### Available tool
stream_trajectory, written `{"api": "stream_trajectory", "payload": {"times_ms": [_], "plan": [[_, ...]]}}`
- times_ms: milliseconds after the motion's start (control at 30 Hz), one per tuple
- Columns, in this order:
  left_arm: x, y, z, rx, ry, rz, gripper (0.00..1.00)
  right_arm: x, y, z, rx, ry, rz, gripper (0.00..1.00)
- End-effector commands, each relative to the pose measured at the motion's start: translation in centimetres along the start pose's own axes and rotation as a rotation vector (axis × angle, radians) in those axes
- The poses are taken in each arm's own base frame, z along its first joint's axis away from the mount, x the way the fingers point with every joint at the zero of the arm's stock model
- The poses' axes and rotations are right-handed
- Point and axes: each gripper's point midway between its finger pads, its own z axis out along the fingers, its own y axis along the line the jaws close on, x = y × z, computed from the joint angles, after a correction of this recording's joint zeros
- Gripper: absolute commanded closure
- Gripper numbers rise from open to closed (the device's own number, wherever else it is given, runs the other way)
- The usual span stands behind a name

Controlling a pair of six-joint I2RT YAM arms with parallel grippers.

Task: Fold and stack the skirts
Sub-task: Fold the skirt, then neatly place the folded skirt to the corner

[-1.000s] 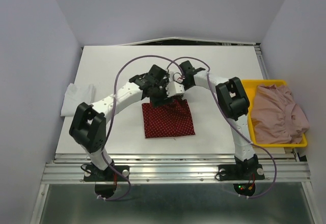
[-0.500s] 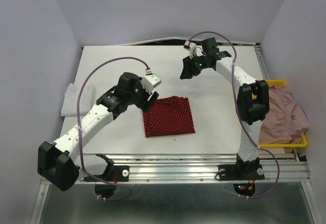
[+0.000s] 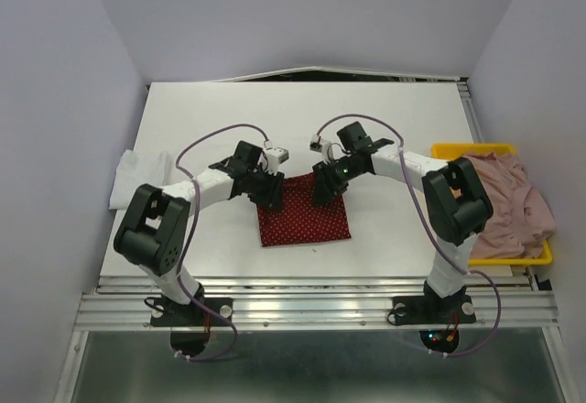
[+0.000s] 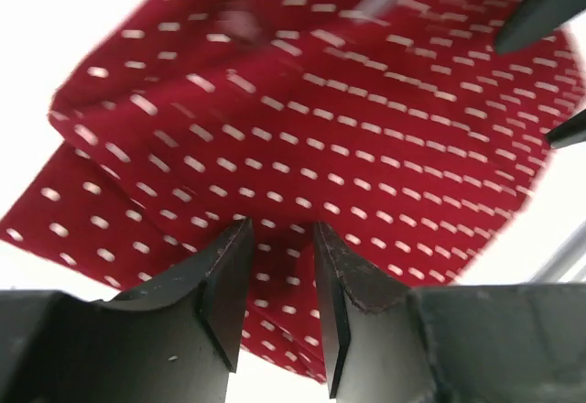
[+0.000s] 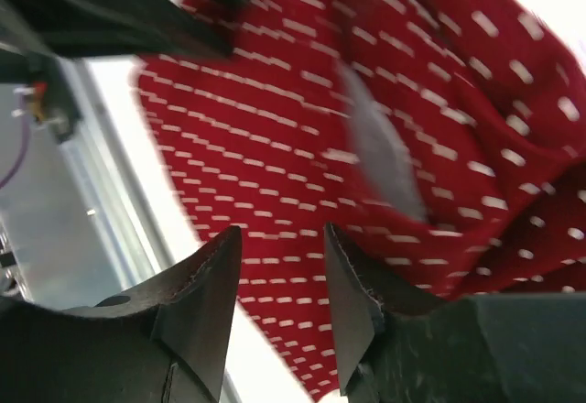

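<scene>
Cloth fills both of my wrist views: the dark red skirt [image 3: 307, 218] with white dots lies folded flat at the middle of the table [image 3: 220, 119]. It is a near-square pad whose slightly longer side runs left to right, turned a little off the table's edges. Its near edge is straight; its far edge is rumpled, with layers showing.

My left gripper [image 3: 271, 198] is down at the far left corner of that pad and my right gripper [image 3: 322, 191] at the far right corner, the 2 near one another. On each, the jaws stand a narrow gap apart with dotted cloth showing through the gap, and I see no fold pinched between them.

The pink skirt [image 3: 504, 197] lies heaped in the yellow tray [image 3: 542, 258] at the table's right side, spilling over its right rim, with no clear long axis. A white cloth [image 3: 137, 176] lies at the left edge.
</scene>
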Motion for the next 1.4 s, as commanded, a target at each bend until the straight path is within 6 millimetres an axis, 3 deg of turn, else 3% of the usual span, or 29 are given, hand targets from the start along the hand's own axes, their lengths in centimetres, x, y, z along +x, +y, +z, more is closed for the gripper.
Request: {"api": "stream_trajectory", "payload": {"times_ms": [0, 67, 133, 200, 300, 333, 367, 400, 433, 467, 567, 600, 667, 733, 767, 800, 867, 933, 967, 1067, 1200, 1367], "plan": [[-4.5, 1.4, 1.0, 0.006, -0.085, -0.015, 0.57, 0.5, -4.3, 1.4, 0.1, -0.011, 0.042, 0.54], [-5.0, 2.3, 1.8, -0.006, -0.081, -0.021, 0.58, 1.1, -6.8, 2.2, 0.185, 0.008, 0.05, 0.54], [-6.7, 2.8, 1.3, -0.023, -0.113, 0.03, 0.58, 0.6, -8.3, 2.0, 0.24, 0.001, 0.066, 0.56], [-8.6, 2.9, -0.1, -0.055, -0.157, 0.072, 0.57, -0.5, -8.1, 1.3, 0.265, -0.022, 0.054, 0.56], [-12.1, 1.9, -4.2, -0.104, -0.286, 0.165, 0.52, -3.8, -6.4, -1.3, 0.314, -0.124, 0.023, 0.51], [-13.8, 1.3, -7.1, -0.14, -0.38, 0.198, 0.43, -5.5, -6.2, -2.4, 0.357, -0.178, 0.017, 0.49], [-14.4, 1.1, -8.4, -0.159, -0.423, 0.211, 0.37, -6.7, -5.7, -3.3, 0.376, -0.214, 0.005, 0.48], [-14.7, 1.3, -9.7, -0.19, -0.469, 0.211, 0.26, -8.8, -4.7, -4.8, 0.416, -0.276, -0.022, 0.47], [-15.5, 0.4, -12.5, -0.204, -0.546, 0.225, 0.14, -9.7, -4.0, -5.3, 0.433, -0.3, -0.036, 0.45], [-15.7, 0.3, -13.7, -0.219, -0.585, 0.211, 0.02, -10.6, -3.5, -5.7, 0.451, -0.321, -0.053, 0.45], [-15.3, 0.1, -17.2, -0.246, -0.68, 0.144, 0.01, -13.3, -1.5, -6.0, 0.513, -0.364, -0.093, 0.45], [-15.0, 0.2, -18.1, -0.25, -0.701, 0.119, 0.01, -13.1, -1.1, -4.5, 0.553, -0.336, -0.098, 0.44], [-13.8, 0.7, -18.2, -0.26, -0.677, 0.056, 0.01, -15.0, 0.3, -3.5, 0.605, -0.358, -0.106, 0.43], [-13.0, 1.7, -18.8, -0.278, -0.678, -0.022, 0.01, -14.5, 1.3, -1.2, 0.68, -0.305, -0.112, 0.43], [-12.5, 2.2, -18.8, -0.281, -0.669, -0.05, 0.01, -14.0, 0.7, 0.7, 0.699, -0.263, -0.107, 0.43], [-11.6, 2.6, -18.4, -0.271, -0.646, -0.083, 0.01, -15.2, 1.8, 1.2, 0.701, -0.282, -0.111, 0.43], [-10.7, 4.0, -19.1, -0.276, -0.657, -0.169, 0.07, -14.3, 3.1, 3.5, 0.722, -0.242, -0.119, 0.43], [-9.7, 4.8, -19.3, -0.28, -0.663, -0.222, 0.2, -13.8, 2.9, 5.4, 0.767, -0.215, -0.124, 0.42], [-9.0, 5.6, -19.3, -0.295, -0.662, -0.264, 0.22, -13.1, 2.3, 6.8, 0.781, -0.19, -0.109, 0.41], [-8.2, 6.9, -19.4, -0.353, -0.663, -0.323, 0.19, -12.8, 2.5, 8.2, 0.802, -0.171, -0.115, 0.39], [-7.7, 8.5, -19.7, -0.402, -0.676, -0.378, 0.14, -12.3, 1.1, 10.2, 0.807, -0.15, -0.107, 0.39], [-6.1, 9.6, -18.3, -0.423, -0.633, -0.407, 0.13, -11.8, -0.2, 12.8, 0.796, -0.127, -0.09, 0.4]]}}
